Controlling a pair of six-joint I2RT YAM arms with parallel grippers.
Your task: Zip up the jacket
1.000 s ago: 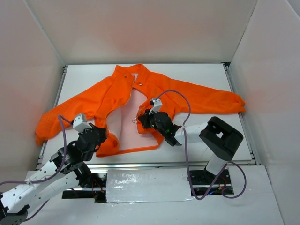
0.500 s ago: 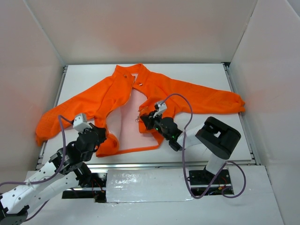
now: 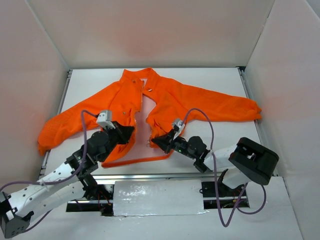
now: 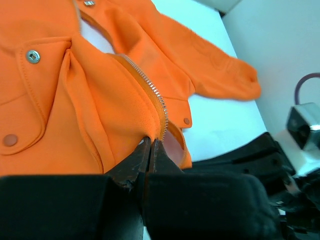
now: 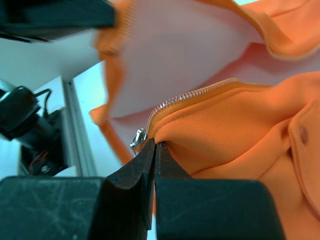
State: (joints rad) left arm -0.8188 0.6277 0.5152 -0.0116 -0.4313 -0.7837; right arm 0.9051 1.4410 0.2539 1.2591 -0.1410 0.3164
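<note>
**As the two fronts draw together, both zipper ends are in hand at the hem**

Now that the left arm (image 3: 95,147) has swung in from eight o'clock toward the middle of the bench (image 3: 210,80), the front panel it holds is folded across most of the pale lining (image 5: 190,55) that lay bare a second ago. The right arm (image 3: 192,146) has meanwhile drawn back toward six o'clock, taking its own hem corner along. The open wedge between the fronts is down to about a hand's width.

The jacket (image 3: 200,102) lies spread across the bench, with its collar at twelve o'clock, sleeves out to nine and three, and hem at six.

The left jaws are pressed fully together on the panel's edge, right at the foot of the zipper teeth (image 4: 150,90). The right jaws are likewise clamped tight on the opposite hem corner, just beside the metal slider (image 5: 137,137).

The halves still look too far apart to mate. Seating the pin in the slider is probably next once they meet, and no zipping has begun.
</note>
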